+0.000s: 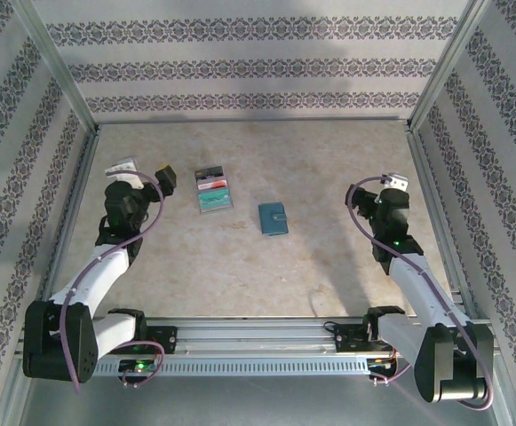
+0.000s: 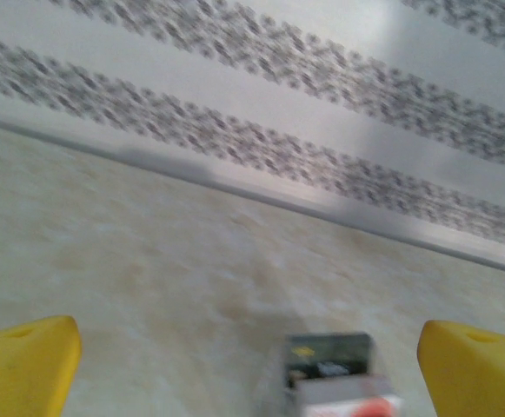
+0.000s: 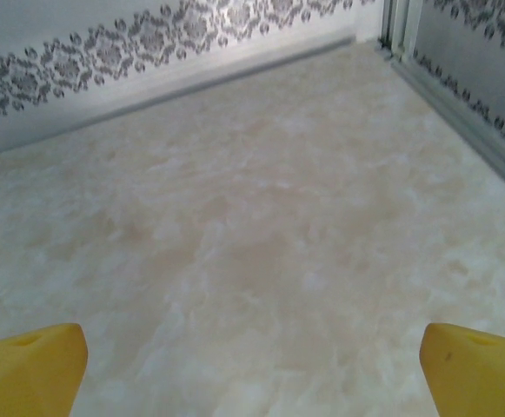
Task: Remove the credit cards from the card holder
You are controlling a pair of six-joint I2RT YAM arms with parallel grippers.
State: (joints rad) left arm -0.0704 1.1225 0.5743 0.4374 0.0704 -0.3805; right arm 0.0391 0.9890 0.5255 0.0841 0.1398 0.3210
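Observation:
The teal card holder lies shut on the table near the middle, clasp tab on its right edge. Left of it, a small fanned stack of credit cards rests on the table: dark grey on top, then red-and-white, then teal. My left gripper hovers open just left of the stack. In the left wrist view the credit cards show blurred low between the yellow fingertips, nearer the right one, with my left gripper empty. My right gripper is open at the right, over bare table, empty.
Patterned walls with metal rails close in the table at the back and both sides. A metal rail carrying the arm bases runs along the near edge. The beige tabletop lies bare between the holder and the bases.

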